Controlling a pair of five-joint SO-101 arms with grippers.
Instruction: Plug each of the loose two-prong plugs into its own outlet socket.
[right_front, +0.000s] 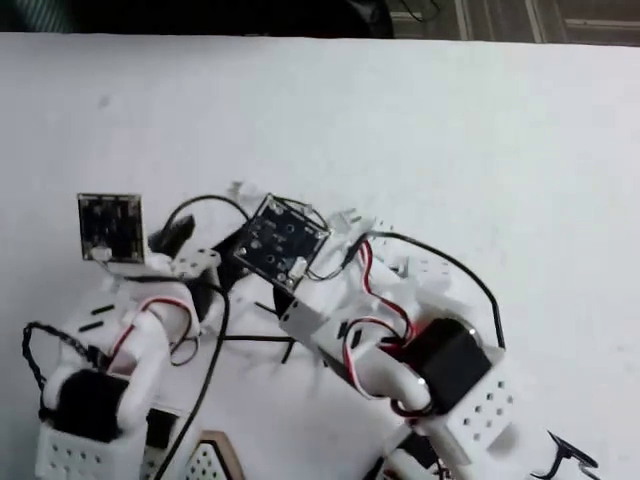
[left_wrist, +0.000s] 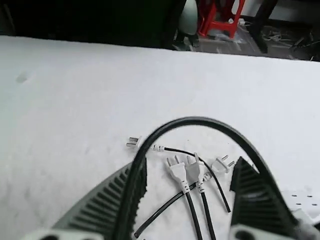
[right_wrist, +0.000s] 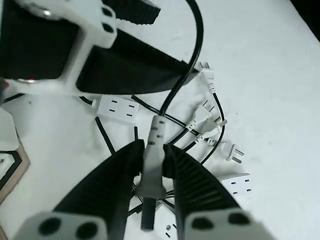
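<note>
– What does the right pincer hold?
– It squeezes a white plug; a socket lies just past it; next I think it must line it up and push.
– The left pincer?
– Apart, holding nothing; loose plugs lie ahead.

No print, number or sign can be read on any plug, outlet socket or the table.
</note>
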